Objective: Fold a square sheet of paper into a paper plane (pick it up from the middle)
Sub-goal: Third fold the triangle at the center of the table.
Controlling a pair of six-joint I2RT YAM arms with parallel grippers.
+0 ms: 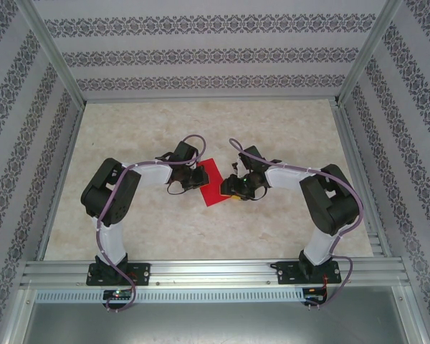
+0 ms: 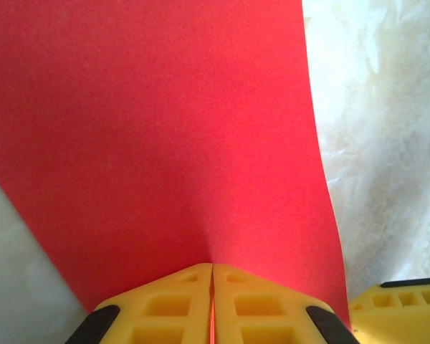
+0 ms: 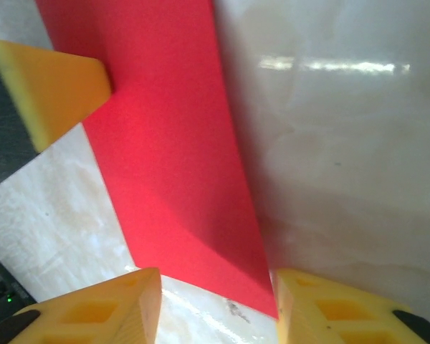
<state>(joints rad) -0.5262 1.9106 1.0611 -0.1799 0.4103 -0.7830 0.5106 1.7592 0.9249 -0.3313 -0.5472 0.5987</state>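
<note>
1. Left: left gripper [image 2: 212, 272], bottom centre of its wrist view, pinched shut on the paper [image 2: 150, 129].
2. Centre of top view: thin, light, floppy, easily creased; probably best taken by an edge.
3. Right: right gripper [image 3: 216, 281] half open, straddling a corner at lower frame, not clamped.
4. Around: glossy marbled table [image 1: 201, 122], likely slippery; patterned walls [image 1: 201, 57].

The square sheet of paper [image 1: 213, 188] was plain bright red, smooth and uncreased, lying near the middle of the table [image 1: 129, 229]. In the top view its 9 o'clock edge was pinched in the left gripper [image 2: 212, 287]. From that pinch the sheet bowed upward, sweeping toward 12 o'clock in the left wrist view.
</note>
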